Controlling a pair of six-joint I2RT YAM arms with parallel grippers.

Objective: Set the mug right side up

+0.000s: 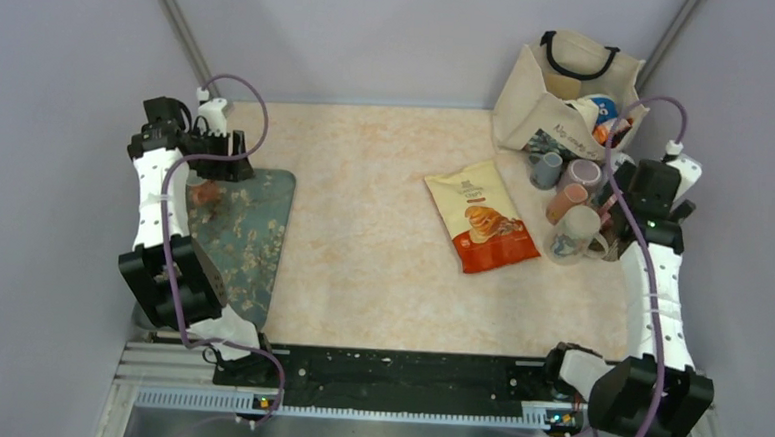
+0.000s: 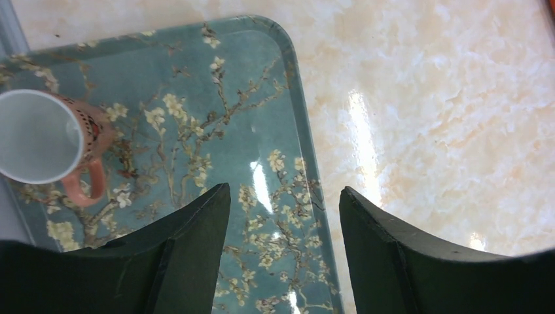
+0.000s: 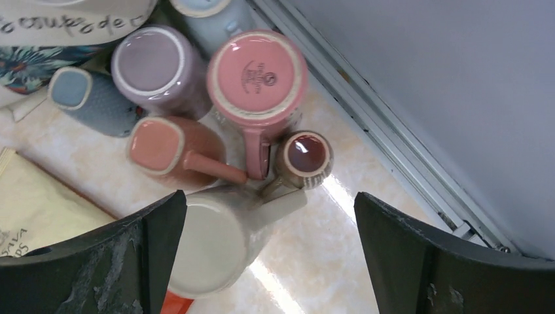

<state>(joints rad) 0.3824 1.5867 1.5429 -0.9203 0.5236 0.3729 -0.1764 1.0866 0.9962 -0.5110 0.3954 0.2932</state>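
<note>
Pink mug (image 2: 40, 136) upright on tray (image 2: 252, 85) — left hand (image 2: 285, 191) released; right hand (image 3: 269, 196) spread wide, empty.

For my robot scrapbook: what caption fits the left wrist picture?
Open left claw hovers over a flowered tray where a pink mug stands right side up.

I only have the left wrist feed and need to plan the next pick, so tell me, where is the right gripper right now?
Observer: The right gripper hangs open above a cluster of mugs near the table's right edge.
Operator: Are those mugs upright?
Observer: The big pink mug and the lilac mug stand base up.
Operator: Anything lying mid-table?
Observer: An orange snack bag lies flat there.
</note>
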